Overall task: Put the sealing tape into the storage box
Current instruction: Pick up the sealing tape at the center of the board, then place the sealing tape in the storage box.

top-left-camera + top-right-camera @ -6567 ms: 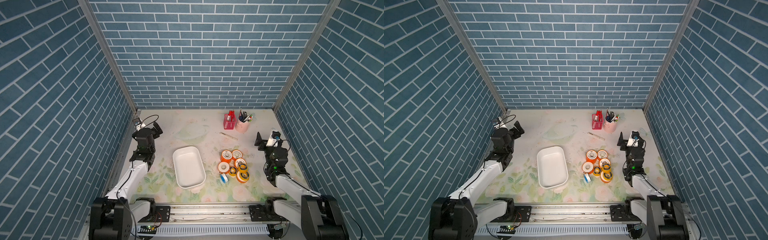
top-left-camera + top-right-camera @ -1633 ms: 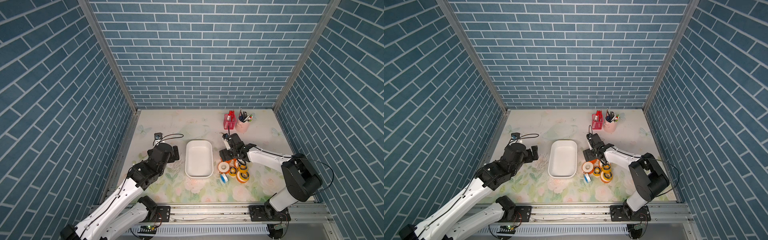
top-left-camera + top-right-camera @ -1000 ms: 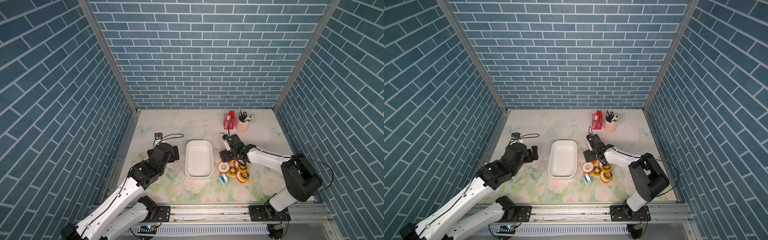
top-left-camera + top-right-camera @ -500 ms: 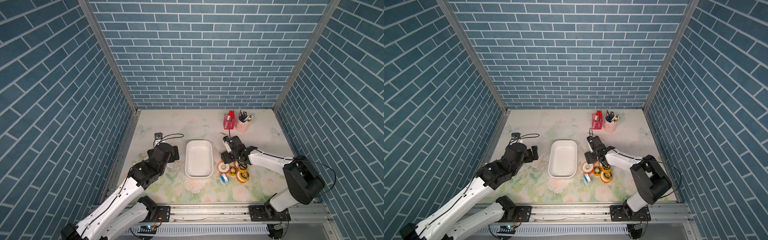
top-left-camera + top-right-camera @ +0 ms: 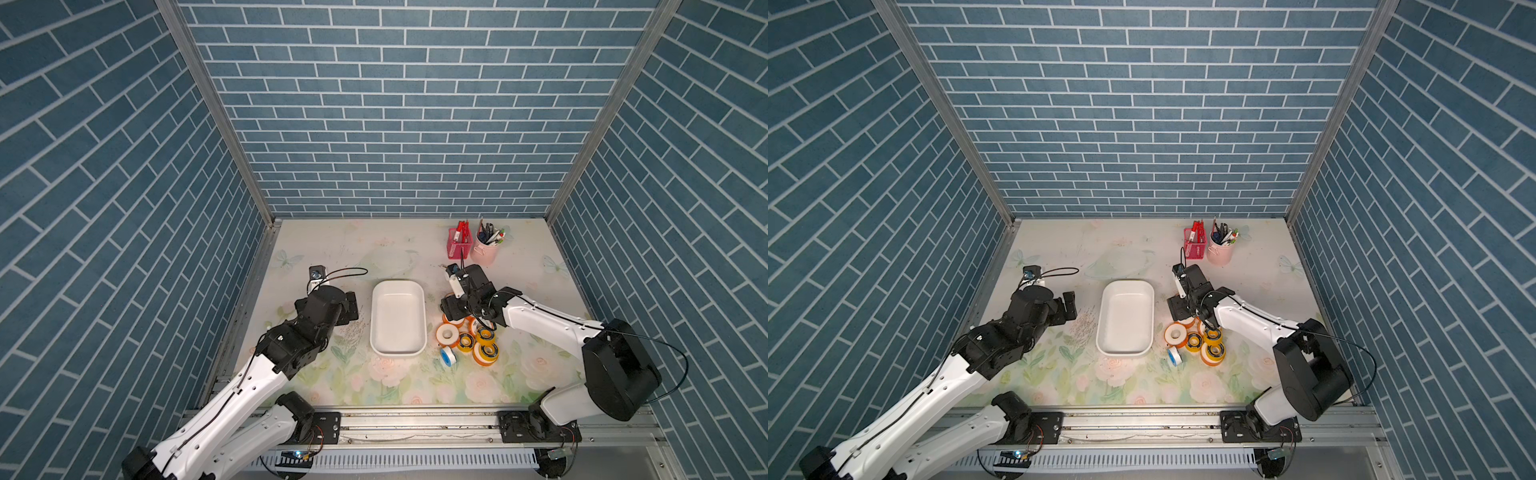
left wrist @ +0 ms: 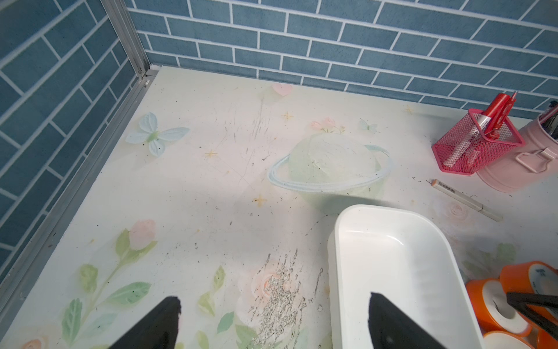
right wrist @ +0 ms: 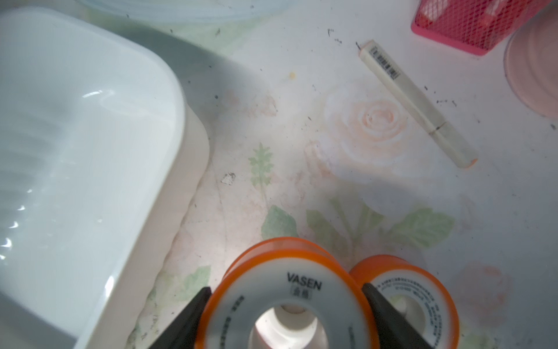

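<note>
The storage box (image 5: 398,320), a shallow white tray, lies mid-table with nothing in it, as both top views show (image 5: 1126,318). Several spools of sealing tape (image 5: 465,341) cluster to its right, orange-flanged apart from one small blue spool (image 5: 448,354). My right gripper (image 5: 454,311) is down at the far end of the cluster. In the right wrist view its fingers press both sides of an orange spool (image 7: 287,281), so the right gripper (image 7: 286,290) is shut on it. A second spool (image 7: 404,287) lies beside it. My left gripper (image 6: 274,300) hangs open left of the box, holding nothing.
A red mesh pen basket (image 5: 458,245) and a pink pen cup (image 5: 486,251) stand at the back right. A pale pen (image 7: 416,102) lies on the mat between them and the spools. Brick walls enclose the table on three sides.
My right gripper has narrowed its jaws onto the orange spool at the far end of the cluster. The left arm and the box have both moved to the right.
</note>
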You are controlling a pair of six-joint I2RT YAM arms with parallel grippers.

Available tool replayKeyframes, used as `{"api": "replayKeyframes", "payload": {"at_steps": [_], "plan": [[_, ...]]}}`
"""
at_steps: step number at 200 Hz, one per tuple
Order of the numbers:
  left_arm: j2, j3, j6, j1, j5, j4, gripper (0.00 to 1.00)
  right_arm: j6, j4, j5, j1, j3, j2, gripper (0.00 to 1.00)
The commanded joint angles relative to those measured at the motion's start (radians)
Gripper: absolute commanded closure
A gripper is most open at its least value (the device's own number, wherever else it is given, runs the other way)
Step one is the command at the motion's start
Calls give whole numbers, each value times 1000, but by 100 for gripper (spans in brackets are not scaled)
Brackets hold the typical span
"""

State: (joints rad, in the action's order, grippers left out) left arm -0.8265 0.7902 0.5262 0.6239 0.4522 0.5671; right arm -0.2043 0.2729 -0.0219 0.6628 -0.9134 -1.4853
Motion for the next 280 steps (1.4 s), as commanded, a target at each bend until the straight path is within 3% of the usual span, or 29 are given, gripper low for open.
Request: {"api": "replayKeyframes", "payload": {"at_steps": [1,91,129,193,280], "plan": [[4,-9,-5,-6,11,14,0,-4,34,23,36,-73,-6,33],[4,-9,-2,-6,16,13,0,-7,62,52,222,-416,-327,33],[6,-9,-2,-6,16,12,0,-1,56,46,247,-523,-477,34],[5,-9,-2,-6,15,13,0,12,44,9,248,-608,-615,34],[7,-10,-2,-6,12,11,0,-3,-10,-19,251,-621,-676,31]]}}
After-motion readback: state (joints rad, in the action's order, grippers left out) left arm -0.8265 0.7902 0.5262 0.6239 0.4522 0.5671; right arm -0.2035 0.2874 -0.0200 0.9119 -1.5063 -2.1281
